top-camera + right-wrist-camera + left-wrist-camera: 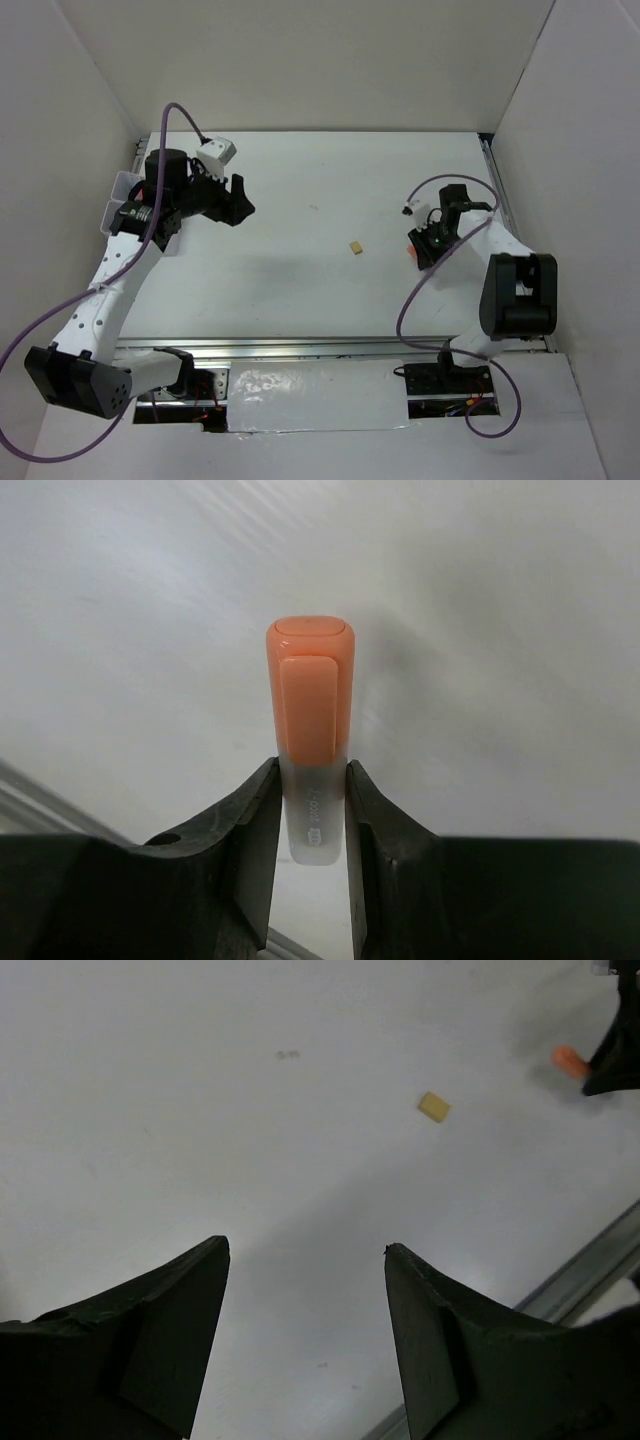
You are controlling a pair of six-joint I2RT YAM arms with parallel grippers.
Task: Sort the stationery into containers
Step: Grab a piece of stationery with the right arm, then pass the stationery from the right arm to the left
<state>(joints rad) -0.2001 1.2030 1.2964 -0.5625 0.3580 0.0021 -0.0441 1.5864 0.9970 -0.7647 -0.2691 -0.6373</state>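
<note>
Right of the tan piece (354, 247): the right gripper (312, 785) is clamped on the orange-capped tube (310, 695), near the piece but apart from it.
Grip on the tube: both fingers (252, 825) press the clear lower body, and the orange cap sticks out past the fingertips.
Tube and table: whether the tube touches the white table (330, 300) cannot be told.
Left of the tan piece: the left gripper (305, 1250) hangs well apart from it, jaws spread wide with nothing between them, above bare table.
Far left of the tan piece: the translucent white organizer box (123, 186) sits at the table's left edge, mostly hidden behind the left arm. Its compartments cannot be made out.
Tan piece itself: small, flat and squarish, lying on the table between the two grippers, nearer the right one.
Beyond the tan piece, left wrist view: the orange cap shows beside the dark tip of the right gripper.
</note>
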